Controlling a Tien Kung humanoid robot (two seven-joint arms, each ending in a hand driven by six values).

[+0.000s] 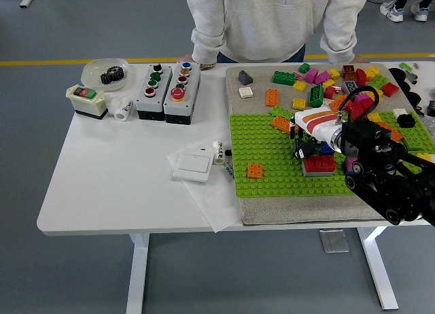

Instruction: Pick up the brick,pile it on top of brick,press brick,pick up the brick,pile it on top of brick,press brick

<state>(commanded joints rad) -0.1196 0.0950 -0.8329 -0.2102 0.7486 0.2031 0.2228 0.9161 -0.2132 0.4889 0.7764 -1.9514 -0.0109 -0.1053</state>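
Beside the control boxes [167,90], a bowl [103,72] holds a gear [112,75].

A lab (grey floor, yellow line): white table [122,185] bearing button boxes [168,91] and bricks [319,76].

**Bricks on the green baseplate and the mat**

A red brick [319,164] sits flat on a grey brick [318,172], the pair stacked near the right part of the green baseplate [265,158], towards its near edge. A small orange brick [254,170] lies alone, studs up, nearer the baseplate's near-left corner. Another orange brick [280,123] rests tilted close to the baseplate's far edge. Beyond that edge, loose bricks [319,83] in green, yellow, pink, red and orange lie scattered over the far part of the grey mat [299,208], some tipped on their sides
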